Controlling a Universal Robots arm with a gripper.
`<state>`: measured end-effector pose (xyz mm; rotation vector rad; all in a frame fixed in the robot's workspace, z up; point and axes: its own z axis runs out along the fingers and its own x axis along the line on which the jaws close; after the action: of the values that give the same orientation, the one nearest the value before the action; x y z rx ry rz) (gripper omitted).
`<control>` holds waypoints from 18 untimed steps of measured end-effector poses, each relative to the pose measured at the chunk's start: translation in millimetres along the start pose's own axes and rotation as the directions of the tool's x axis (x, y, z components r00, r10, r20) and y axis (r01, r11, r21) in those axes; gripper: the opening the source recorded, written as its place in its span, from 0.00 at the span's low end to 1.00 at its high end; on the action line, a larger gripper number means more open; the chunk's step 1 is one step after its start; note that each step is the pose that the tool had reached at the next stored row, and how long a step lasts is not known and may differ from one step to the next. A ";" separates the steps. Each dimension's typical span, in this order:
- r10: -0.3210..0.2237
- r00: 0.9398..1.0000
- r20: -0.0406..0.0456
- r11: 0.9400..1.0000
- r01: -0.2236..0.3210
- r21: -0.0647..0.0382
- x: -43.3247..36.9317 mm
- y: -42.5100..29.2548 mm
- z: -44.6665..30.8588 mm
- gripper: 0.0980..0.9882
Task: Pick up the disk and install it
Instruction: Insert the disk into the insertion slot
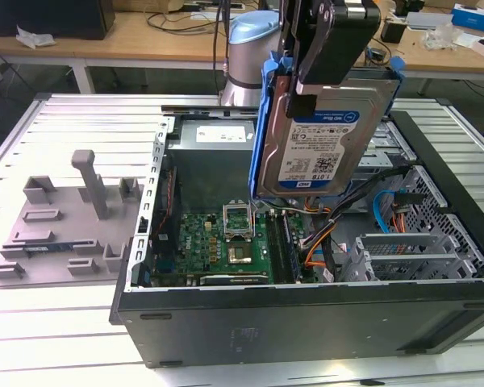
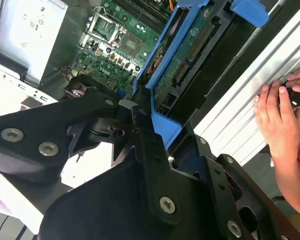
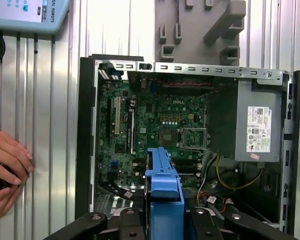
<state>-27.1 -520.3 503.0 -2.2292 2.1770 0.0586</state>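
The gripper (image 1: 305, 81) is clenched on the upper edge of the disk (image 1: 319, 141); the disk hangs directly below, long axis near upright, above the motherboard (image 1: 226, 242) of the open computer case (image 1: 306, 322).

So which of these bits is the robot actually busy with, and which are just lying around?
Part of the job:
- the disk, gripped by the gripper and held up in the air
- the open computer case below it

Just lying about:
- the grey plastic fixture on the exterior view's left
- a person's hand beside the case
- boxes on the back desk
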 end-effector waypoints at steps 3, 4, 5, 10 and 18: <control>0.029 1.000 -0.003 0.999 -0.029 0.022 0.1 -0.1 1.1 0.30; 0.042 0.999 -0.003 0.999 -0.042 0.023 0.1 -0.2 1.6 0.30; 0.074 0.997 -0.003 0.997 -0.074 0.024 0.1 -0.1 3.2 0.30; 0.089 0.996 -0.003 0.996 -0.089 0.025 -0.2 -0.5 3.9 0.30; 0.075 0.997 -0.004 0.997 -0.075 0.024 3.1 -15.1 5.6 0.30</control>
<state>-12.0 -522.8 497.2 -2.1376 2.2507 0.0282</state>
